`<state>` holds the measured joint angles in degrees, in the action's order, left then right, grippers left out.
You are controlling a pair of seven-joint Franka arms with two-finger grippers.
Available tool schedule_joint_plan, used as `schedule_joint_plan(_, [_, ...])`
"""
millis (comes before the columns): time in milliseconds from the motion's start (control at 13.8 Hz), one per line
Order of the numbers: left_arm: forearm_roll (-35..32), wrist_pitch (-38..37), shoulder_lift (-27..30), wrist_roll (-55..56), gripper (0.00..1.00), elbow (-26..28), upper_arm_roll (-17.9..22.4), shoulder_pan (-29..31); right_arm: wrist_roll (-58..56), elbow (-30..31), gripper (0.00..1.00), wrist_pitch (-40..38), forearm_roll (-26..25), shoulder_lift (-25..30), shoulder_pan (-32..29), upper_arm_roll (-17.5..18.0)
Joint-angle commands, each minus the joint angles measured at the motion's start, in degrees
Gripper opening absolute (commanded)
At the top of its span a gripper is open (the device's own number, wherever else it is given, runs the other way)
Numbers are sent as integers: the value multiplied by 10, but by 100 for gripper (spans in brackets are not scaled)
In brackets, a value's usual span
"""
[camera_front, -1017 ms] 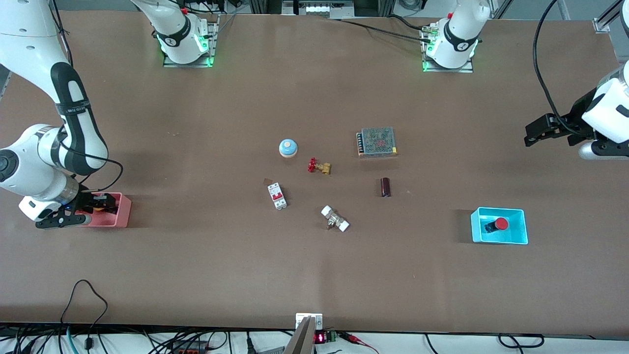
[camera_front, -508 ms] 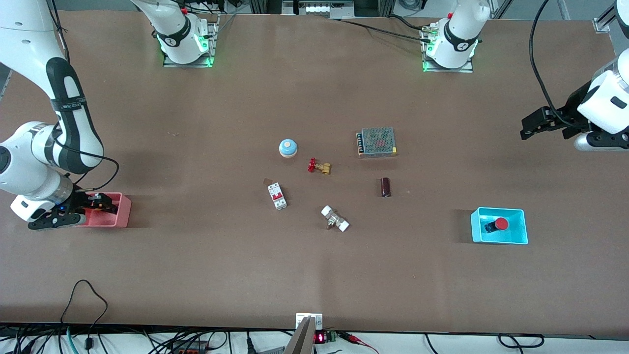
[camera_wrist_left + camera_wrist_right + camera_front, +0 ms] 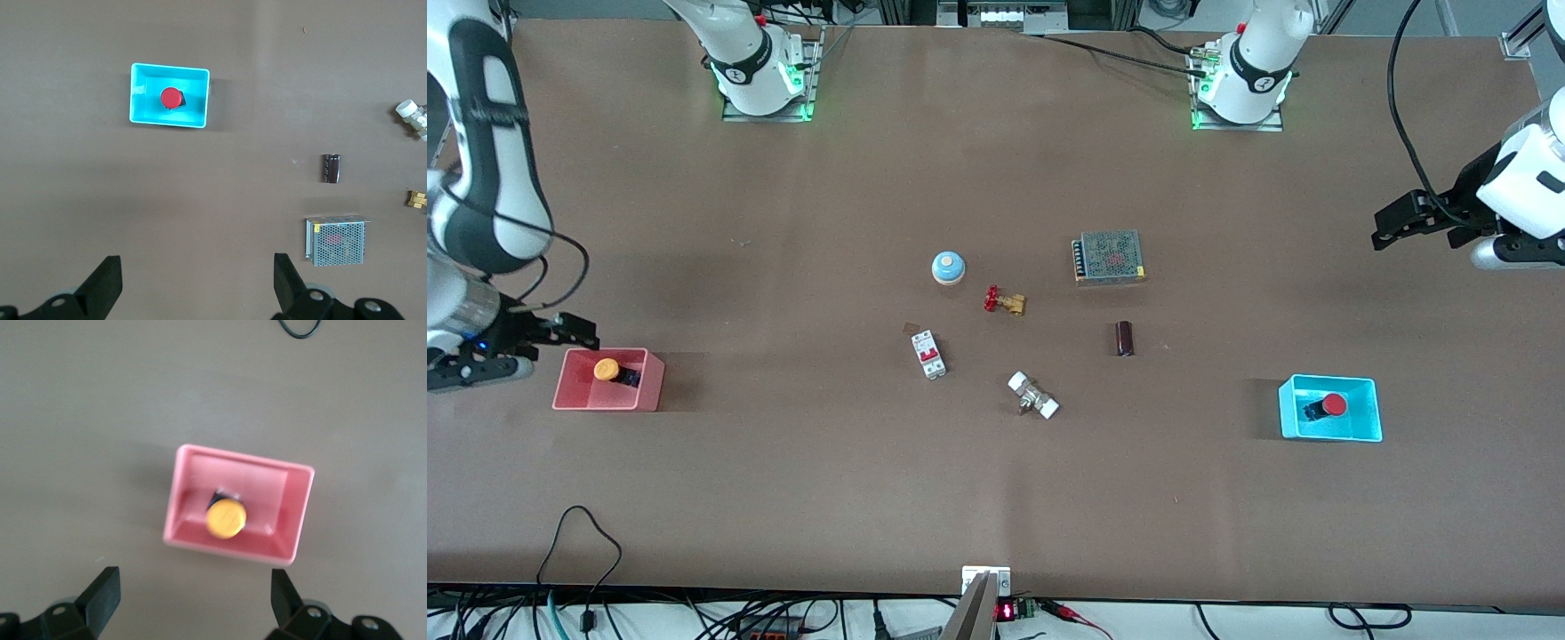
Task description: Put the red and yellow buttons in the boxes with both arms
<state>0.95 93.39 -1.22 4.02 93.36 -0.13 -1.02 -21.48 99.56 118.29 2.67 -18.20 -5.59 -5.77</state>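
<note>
Buttons both lie in their boxes. Yellow button (image 3: 607, 369) sits inside the pink box (image 3: 569, 397) at the mid-left of the front frame; red button (image 3: 1333, 404) sits inside the cyan box (image 3: 1356, 433) at lower right. Each lies tipped on its side, dark body showing beside the cap. By the look of it, the placing is done; only parking the arms seems left.

Right pincer (image 3: 195, 595) hangs above the pink box, fingers apart, nothing between them; in the right wrist view the box and yellow cap show clear between the two tips. Left pincer (image 3: 198, 281) hangs over bare worktop (image 3: 996, 498) at the upper right edge of the front frame, well apart from the cyan box, fingers wide and empty.

Hard to make out: in the front view both arms are cut by the frame edges, so only part of each wrist shows. The right wrist view is slightly blurred. Mid-frame clutter untouched: blue-domed button (image 3: 948, 267), brass valve (image 3: 1005, 300), mesh-topped metal unit (image 3: 1109, 256).
</note>
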Motion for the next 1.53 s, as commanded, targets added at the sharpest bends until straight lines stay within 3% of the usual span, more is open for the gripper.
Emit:
schedule_joint_plan(0, [2,8,17,-8,100,18,-6,7,98,-5,100,-103,0,70,8,33])
schedule_joint_plan(218, [1,3,17,-9,100,17,-6,6,120,-72,100,-231,-40,105,8,75])
schedule_joint_plan(436, [1,-8,17,-9,100,16,-7,3,156,-145,100,-325,-38,117,9,84])
schedule_joint_plan(799, [2,-8,17,-9,100,12,-7,3,198,-143,100,-372,-35,141,32,82])
schedule_joint_plan(1453, [1,-8,17,-9,100,13,-6,5,198,-141,100,-365,-36,140,46,79])
